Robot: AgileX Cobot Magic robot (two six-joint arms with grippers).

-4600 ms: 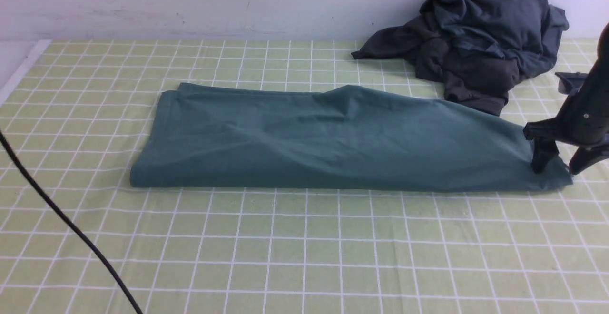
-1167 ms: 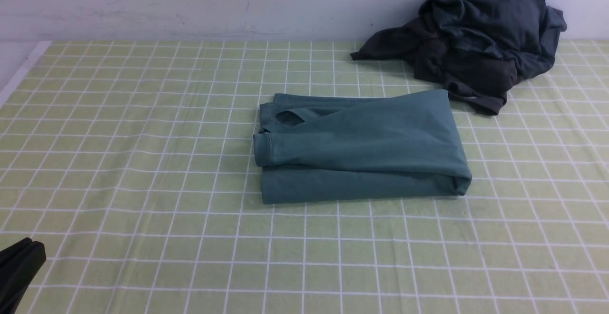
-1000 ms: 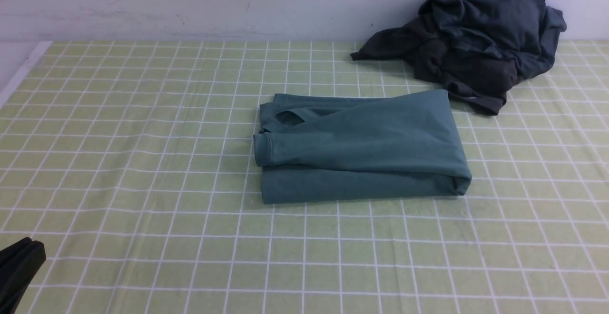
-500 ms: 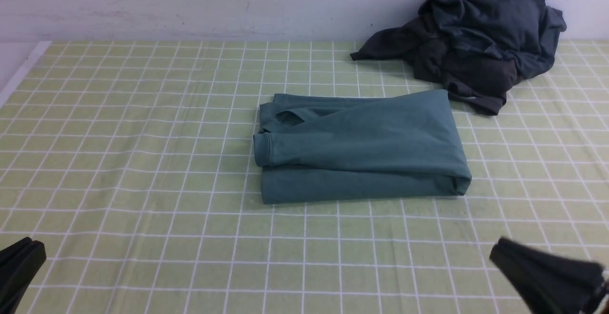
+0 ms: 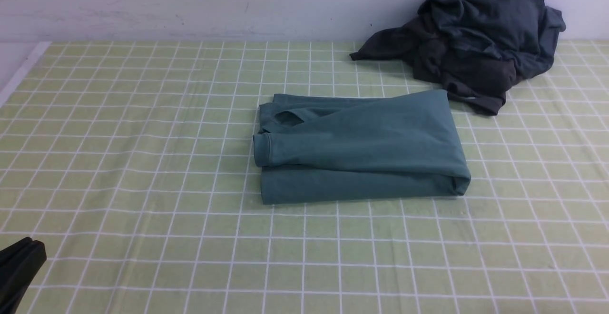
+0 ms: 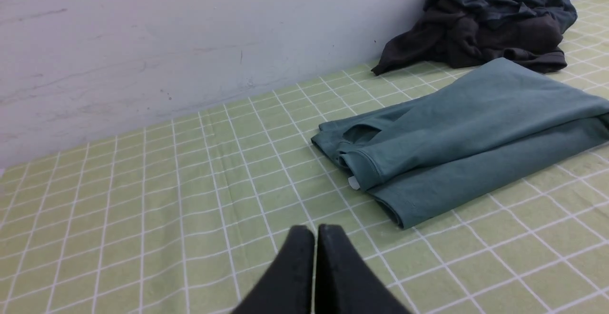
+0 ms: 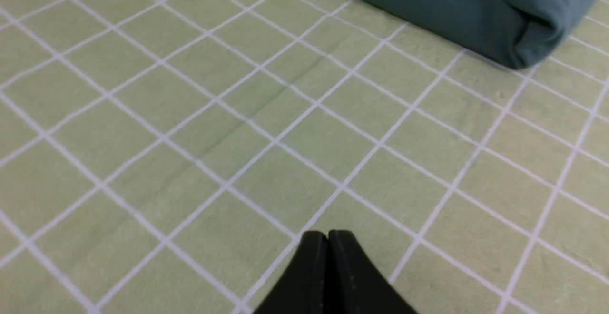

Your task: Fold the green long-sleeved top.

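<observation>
The green long-sleeved top point(image 5: 361, 147) lies folded into a compact rectangle in the middle of the table, a cuffed sleeve across its top and a cuff at its left end. It also shows in the left wrist view point(image 6: 466, 133), and one folded corner shows in the right wrist view point(image 7: 476, 9). My left gripper point(image 5: 24, 252) is shut and empty at the table's near left corner; in its wrist view point(image 6: 315, 230) the fingertips touch. My right gripper point(image 7: 328, 235) is shut and empty above bare cloth near the top's corner; it is out of the front view.
A heap of dark charcoal and slate garments point(image 5: 480, 38) lies at the back right against the white wall point(image 5: 190, 0), just behind the top's far right corner. The table is covered with a green checked cloth point(image 5: 142, 185).
The top went from a long strip to a compact rectangle. In the last second the right gripper swept through the front view and left it. The left gripper moved earlier, then stayed still.
</observation>
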